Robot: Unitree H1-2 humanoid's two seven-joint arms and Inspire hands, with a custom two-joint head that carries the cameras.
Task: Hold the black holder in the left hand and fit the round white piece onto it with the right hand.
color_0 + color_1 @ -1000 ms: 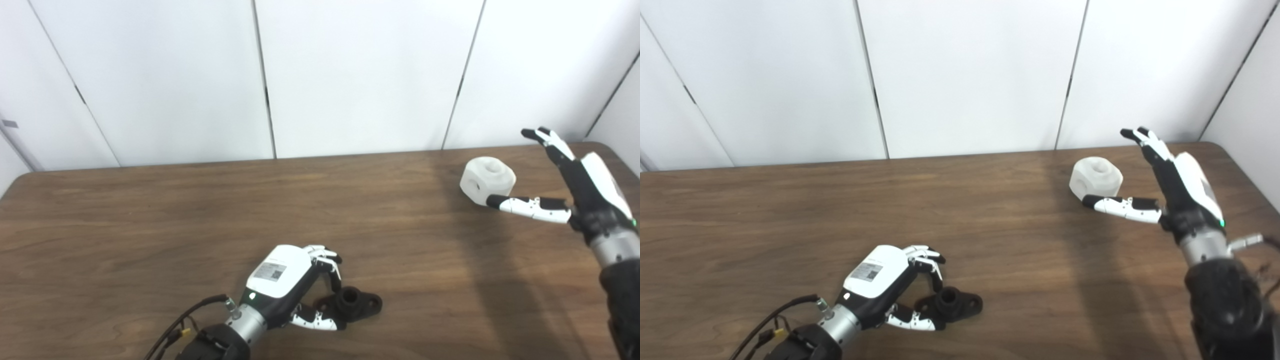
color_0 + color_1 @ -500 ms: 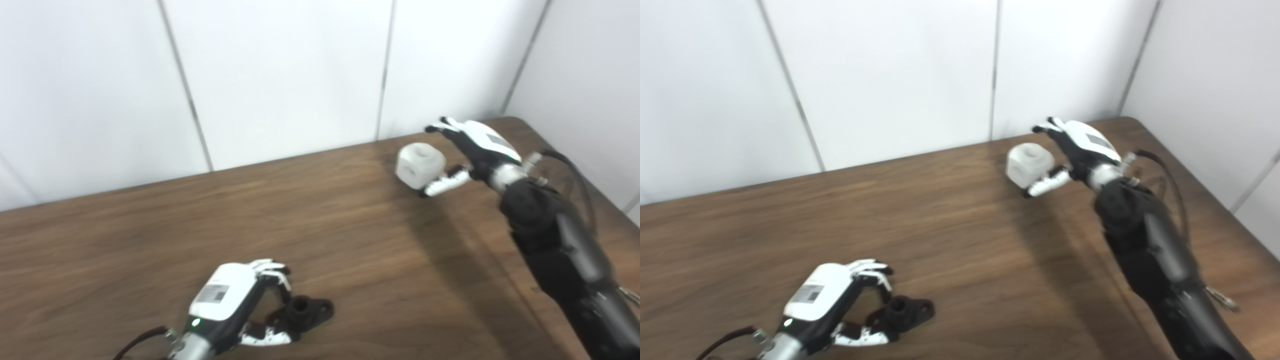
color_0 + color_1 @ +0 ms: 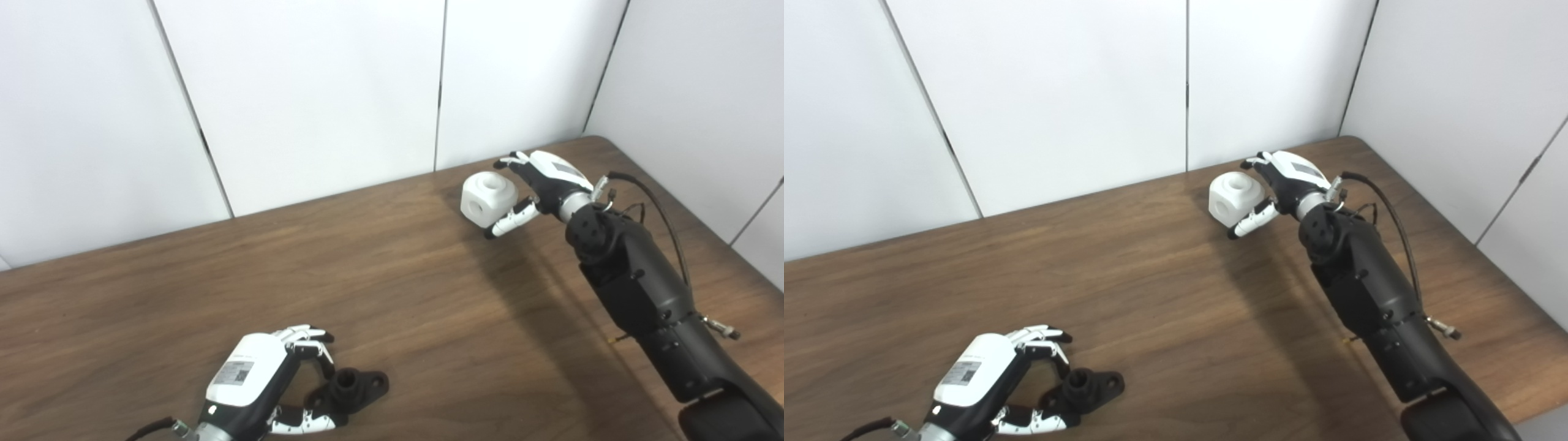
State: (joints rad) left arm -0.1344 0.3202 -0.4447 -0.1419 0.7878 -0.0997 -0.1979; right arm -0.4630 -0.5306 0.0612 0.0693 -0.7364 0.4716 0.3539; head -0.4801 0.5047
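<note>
Nothing is fitted yet. The black holder [image 3: 352, 387] lies on the near left of the table [image 3: 392, 294], the left hand [image 3: 257, 380] curled around it. Far right, the right hand [image 3: 539, 184] cups the white piece [image 3: 487, 195], fingers apart, not lifting it.

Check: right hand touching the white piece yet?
Cannot tell. In both eye views the right hand cups the white piece, but neither shows contact or a gap plainly.

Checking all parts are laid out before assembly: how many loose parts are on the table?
2. The black holder lies near the front edge by the left hand; the round white piece sits at the far right by the right hand.
</note>
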